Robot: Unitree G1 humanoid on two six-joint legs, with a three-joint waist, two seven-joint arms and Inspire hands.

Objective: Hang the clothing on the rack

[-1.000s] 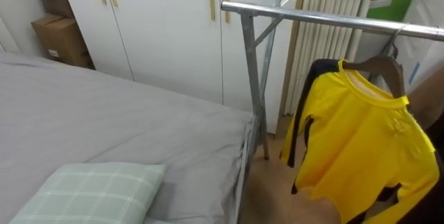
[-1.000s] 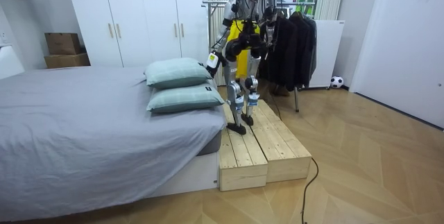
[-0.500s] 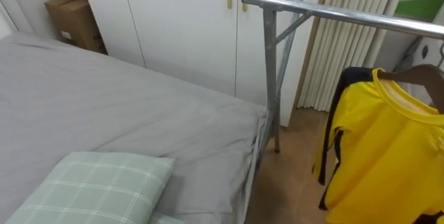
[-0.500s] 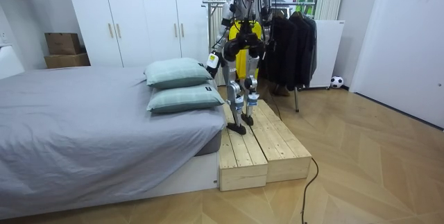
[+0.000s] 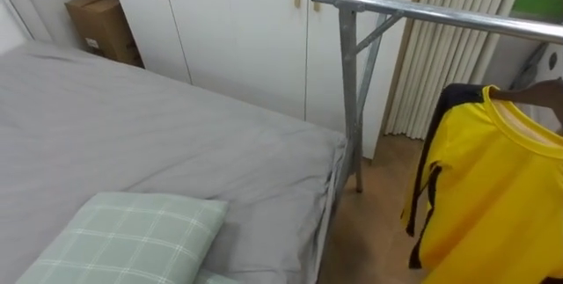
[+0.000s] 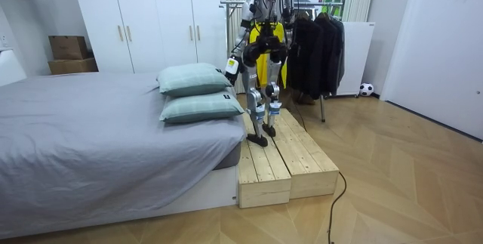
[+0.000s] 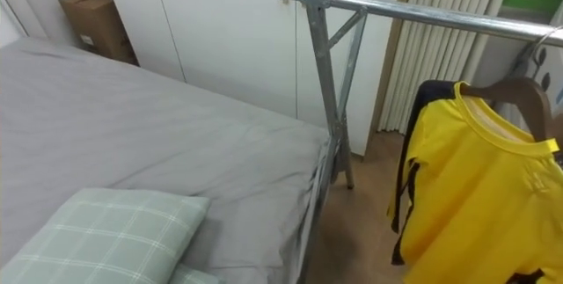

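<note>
At 3 o'clock the yellow shirt (image 7: pixel 479 187) runs off the right and bottom edges, hiding most of a dark garment (image 5: pixel 449 99) behind it, and the wooden hanger (image 7: pixel 519 89) and metal rail (image 7: pixel 422 13) leave at the right edge too. The bottom edge cuts the checked pillow (image 7: pixel 97 236) at 7 o'clock, the top edge the cardboard boxes (image 7: pixel 88 22) at 11 o'clock.
</note>
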